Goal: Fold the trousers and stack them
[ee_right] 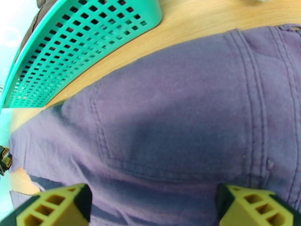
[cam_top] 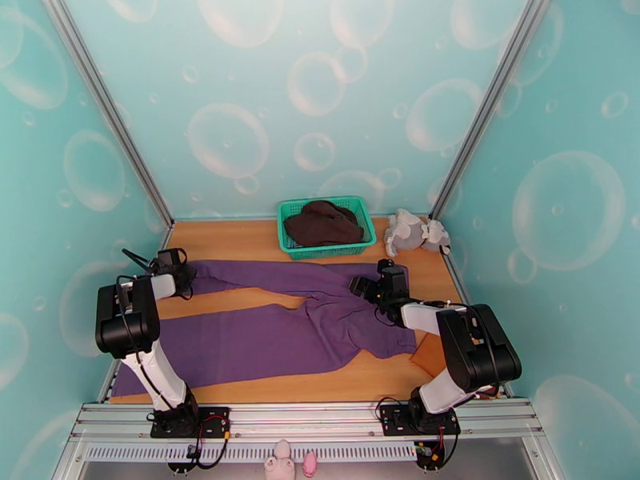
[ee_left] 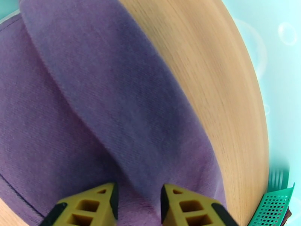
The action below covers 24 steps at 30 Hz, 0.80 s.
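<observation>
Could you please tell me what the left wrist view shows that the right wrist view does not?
Left wrist: a raised fold of the trousers under the open left gripper. Right wrist: stitched seams at the waist end, under the open right gripper. Both: the trousers, the green basket and the wooden table.

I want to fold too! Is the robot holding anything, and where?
The left gripper is open over the trousers near a leg end, holding nothing; the right gripper is open, holding nothing.
</observation>
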Each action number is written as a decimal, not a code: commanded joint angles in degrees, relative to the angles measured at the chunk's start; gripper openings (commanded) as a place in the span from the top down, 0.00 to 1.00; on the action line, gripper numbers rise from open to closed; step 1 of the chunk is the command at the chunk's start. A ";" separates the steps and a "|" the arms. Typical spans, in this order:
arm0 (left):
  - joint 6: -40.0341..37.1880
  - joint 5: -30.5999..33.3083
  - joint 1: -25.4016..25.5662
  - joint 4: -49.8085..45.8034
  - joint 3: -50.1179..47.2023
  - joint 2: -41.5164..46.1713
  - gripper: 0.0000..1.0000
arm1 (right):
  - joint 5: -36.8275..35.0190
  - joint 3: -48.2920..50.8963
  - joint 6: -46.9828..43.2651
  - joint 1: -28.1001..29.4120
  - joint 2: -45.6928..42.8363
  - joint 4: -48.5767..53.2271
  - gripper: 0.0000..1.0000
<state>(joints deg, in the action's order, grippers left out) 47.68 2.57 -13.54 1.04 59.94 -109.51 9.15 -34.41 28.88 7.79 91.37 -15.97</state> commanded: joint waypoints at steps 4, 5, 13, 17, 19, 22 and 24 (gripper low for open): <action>0.61 -0.16 -0.43 -1.58 4.22 -2.74 0.64 | -1.41 0.14 -1.19 0.12 2.05 4.72 0.09; 0.74 -0.28 -0.41 -1.44 4.38 -2.90 0.64 | -1.46 0.14 -1.17 0.15 2.03 4.72 0.09; 1.27 -0.76 -0.31 1.42 4.40 -3.15 0.64 | -1.55 0.05 -1.22 0.28 2.09 4.72 0.09; 1.71 -1.33 -0.18 1.02 4.25 -3.32 0.64 | -1.68 0.04 -1.25 0.34 2.14 4.72 0.09; 1.97 -1.50 0.08 1.41 3.25 -2.91 0.64 | -1.89 -0.09 -1.20 0.38 2.11 4.71 0.09; 2.37 -2.04 0.35 1.17 1.86 -2.17 0.65 | -1.94 -0.18 -1.32 0.47 2.14 4.72 0.09; 2.50 -2.21 0.54 0.90 1.25 -2.08 0.65 | -1.96 -0.13 -1.33 0.56 2.15 4.65 0.09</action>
<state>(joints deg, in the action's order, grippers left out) 49.41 1.65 -13.43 1.69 62.57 -111.66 8.47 -34.52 28.42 8.21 91.48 -15.75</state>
